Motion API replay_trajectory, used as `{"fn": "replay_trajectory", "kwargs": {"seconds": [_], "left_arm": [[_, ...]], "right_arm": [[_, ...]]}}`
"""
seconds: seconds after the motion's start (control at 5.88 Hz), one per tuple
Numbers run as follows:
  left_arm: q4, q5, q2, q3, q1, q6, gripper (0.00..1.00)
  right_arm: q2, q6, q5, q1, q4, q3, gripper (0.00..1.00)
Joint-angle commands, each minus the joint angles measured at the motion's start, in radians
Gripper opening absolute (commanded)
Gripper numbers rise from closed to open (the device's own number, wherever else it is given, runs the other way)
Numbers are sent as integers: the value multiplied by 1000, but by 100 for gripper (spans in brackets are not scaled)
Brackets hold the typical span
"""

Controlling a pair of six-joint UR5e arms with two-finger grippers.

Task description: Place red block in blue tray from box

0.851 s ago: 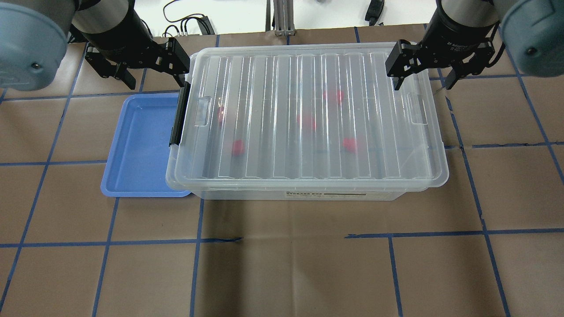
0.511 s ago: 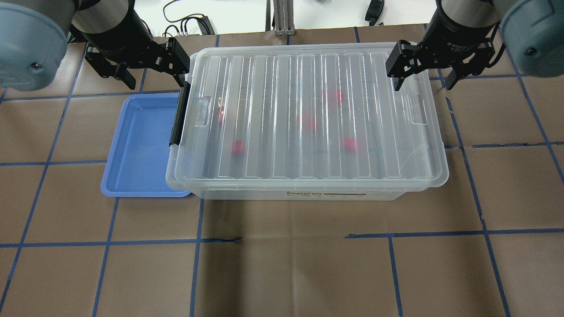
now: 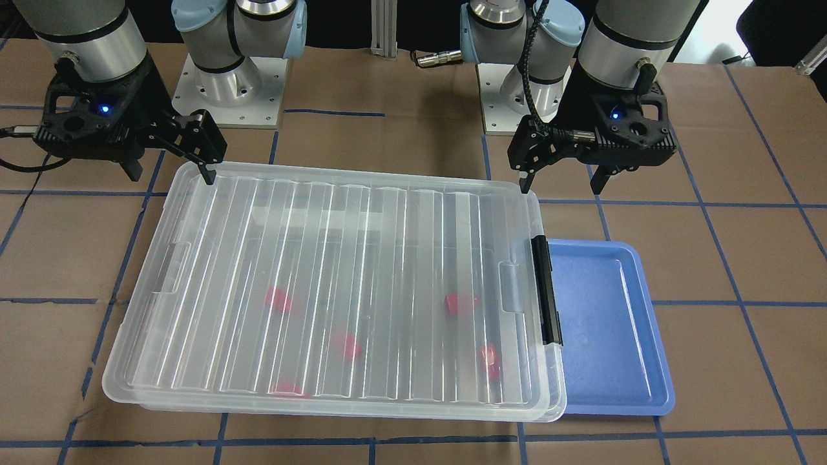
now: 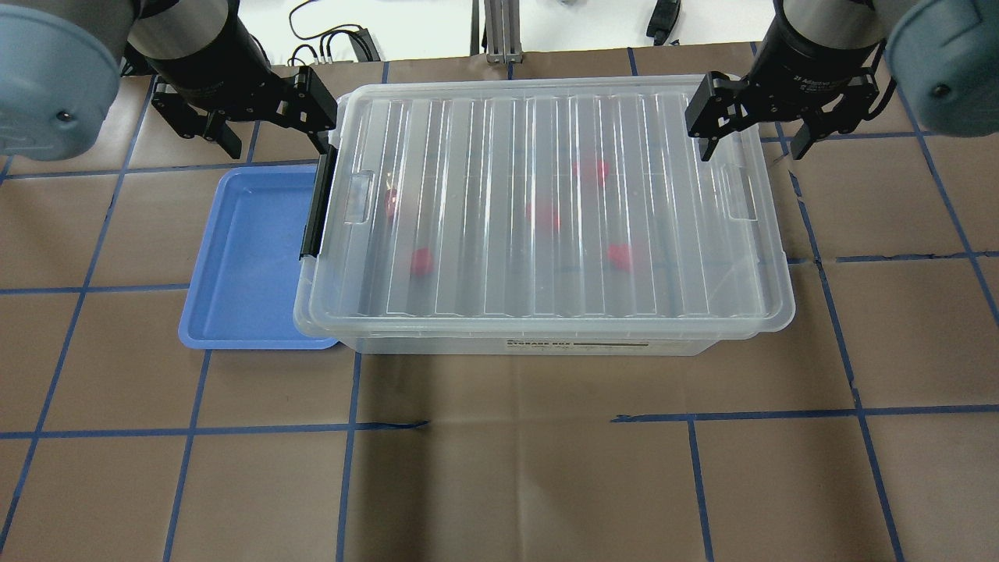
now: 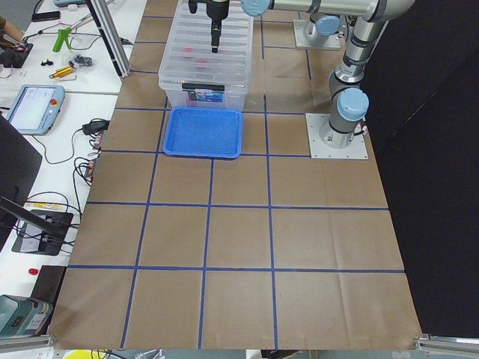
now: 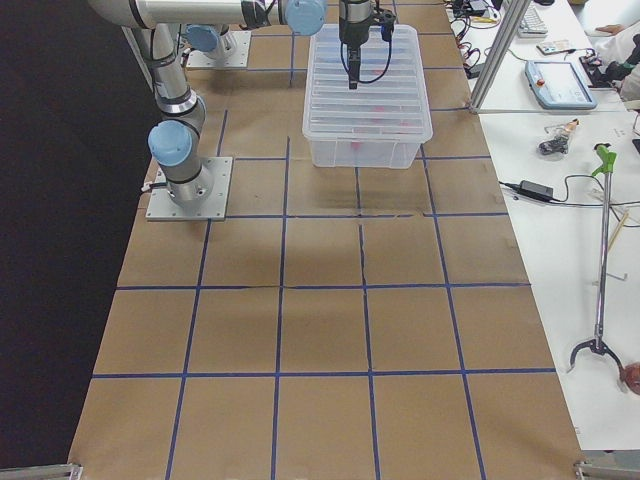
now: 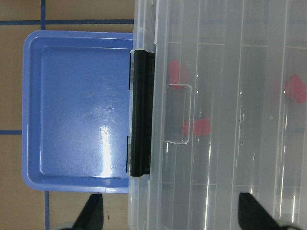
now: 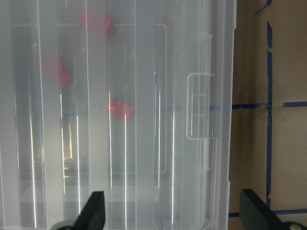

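Observation:
The box (image 4: 484, 234) is a clear bin with its ribbed lid on and a black latch (image 4: 314, 207) on its left short end. Several red blocks lie inside, seen through the lid, one (image 4: 421, 261) near the latch end and another (image 3: 461, 302). The blue tray (image 4: 242, 257) sits empty against the latch end, partly under the box's rim. My left gripper (image 4: 275, 144) is open above the box's back corner by the latch, and holds nothing. My right gripper (image 4: 749, 152) is open and empty, straddling the opposite short end at the back.
The table is covered with brown paper and a blue tape grid. Both robot bases (image 3: 229, 84) stand on the near side of the box. A bench with a teach pendant (image 5: 34, 105) and cables runs beyond the table's far side. An aluminium post (image 4: 499, 31) stands behind the box.
Nothing has moved.

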Motion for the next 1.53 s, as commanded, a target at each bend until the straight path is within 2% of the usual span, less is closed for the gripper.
{"fn": "replay_trajectory", "kwargs": {"seconds": [0.0,0.34,0.51,0.85,1.02,1.36], "left_arm": [[0,-1,0,0,0,0,99],[0,-2,0,0,0,0,99],[0,-1,1,0,0,0,99],[0,-2,1,0,-1,0,99],[0,-2,1,0,0,0,99],[0,-2,1,0,0,0,99]], "right_arm": [[32,-33,-2,-11,-19,2,100],[65,-159,4,-110,-22,16,100],[86,-163,4,-138,-42,28,100],[105,-169,1,-151,-244,144,100],[103,-177,5,-171,-304,212,100],[99,-201,-1,-192,-350,263,100]]}}
